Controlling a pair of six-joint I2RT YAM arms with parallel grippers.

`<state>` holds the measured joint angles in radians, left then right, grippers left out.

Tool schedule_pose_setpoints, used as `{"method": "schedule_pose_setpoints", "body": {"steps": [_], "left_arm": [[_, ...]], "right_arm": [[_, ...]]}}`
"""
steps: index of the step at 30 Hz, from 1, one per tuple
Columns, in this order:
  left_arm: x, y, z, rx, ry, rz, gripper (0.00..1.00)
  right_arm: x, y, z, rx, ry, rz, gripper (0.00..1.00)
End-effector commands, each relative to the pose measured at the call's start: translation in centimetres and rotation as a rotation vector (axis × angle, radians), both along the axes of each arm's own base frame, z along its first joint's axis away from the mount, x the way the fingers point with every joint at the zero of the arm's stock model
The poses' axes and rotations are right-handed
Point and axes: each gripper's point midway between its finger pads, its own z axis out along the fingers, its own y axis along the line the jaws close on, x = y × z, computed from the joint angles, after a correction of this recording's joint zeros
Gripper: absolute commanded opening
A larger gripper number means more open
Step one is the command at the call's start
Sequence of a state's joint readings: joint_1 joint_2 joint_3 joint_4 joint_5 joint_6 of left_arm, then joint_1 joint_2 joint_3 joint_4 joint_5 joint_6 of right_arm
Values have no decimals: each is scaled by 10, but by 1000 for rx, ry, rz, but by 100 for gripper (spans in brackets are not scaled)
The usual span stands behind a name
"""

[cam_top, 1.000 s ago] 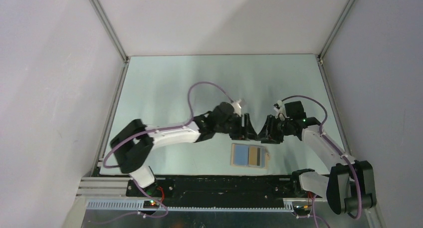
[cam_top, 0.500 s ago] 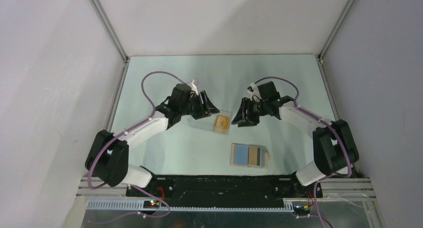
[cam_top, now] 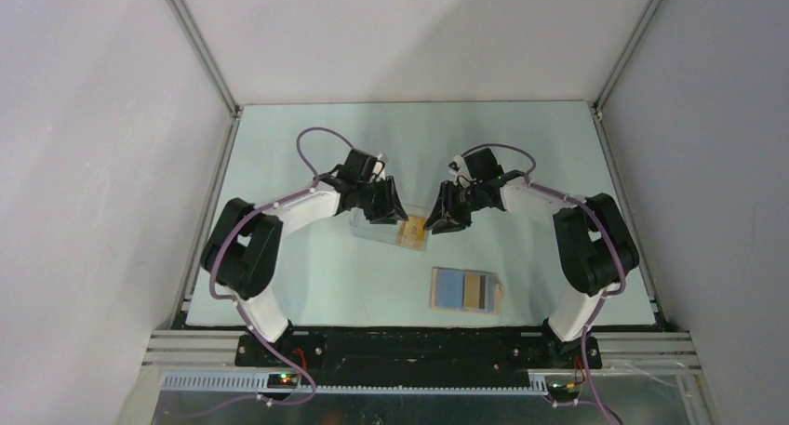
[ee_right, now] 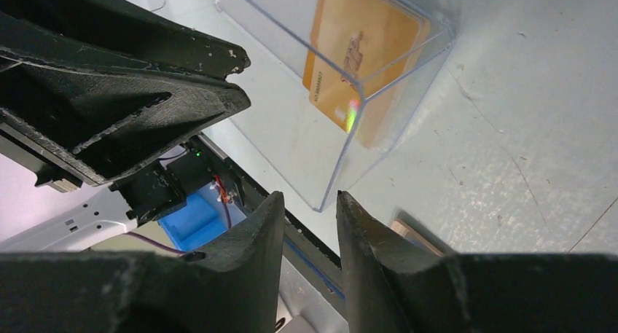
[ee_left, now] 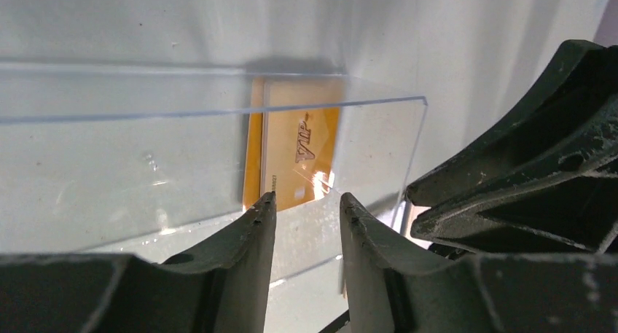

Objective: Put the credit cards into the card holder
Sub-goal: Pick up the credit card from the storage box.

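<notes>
We see the cards in orange-yellow, the top one carrying slanted darker gold lettering and a row of small dark digits. The box around them is clear and colourless. The wallet shows a tan border with blue and tan panels. The table is pale mint. The arms are white and black, with purple cables.

A clear plastic box sits mid-table on a pale green tabletop enclosed by white walls.
</notes>
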<state>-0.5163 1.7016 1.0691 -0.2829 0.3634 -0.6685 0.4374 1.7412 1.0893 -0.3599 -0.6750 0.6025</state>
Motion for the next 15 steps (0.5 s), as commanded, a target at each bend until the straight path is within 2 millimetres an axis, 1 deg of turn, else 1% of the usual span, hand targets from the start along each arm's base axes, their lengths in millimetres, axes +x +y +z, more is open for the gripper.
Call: {"method": "schedule_pose_setpoints", "body": {"steps": [1, 3, 6, 10, 15], "left_arm": [[4, -12, -3, 4, 0, -59, 42], [3, -14, -9, 18, 12, -62, 42], [2, -18, -13, 27, 16, -72, 40], [1, -21, -21, 37, 29, -84, 38], [3, -20, -32, 66, 38, -82, 38]], "right_arm": [[8, 6, 1, -2, -21, 10, 36], [7, 7, -4, -9, -14, 14, 36], [6, 8, -9, -16, -2, 17, 33], [5, 9, -14, -21, 6, 20, 25], [4, 10, -17, -25, 12, 27, 21]]}}
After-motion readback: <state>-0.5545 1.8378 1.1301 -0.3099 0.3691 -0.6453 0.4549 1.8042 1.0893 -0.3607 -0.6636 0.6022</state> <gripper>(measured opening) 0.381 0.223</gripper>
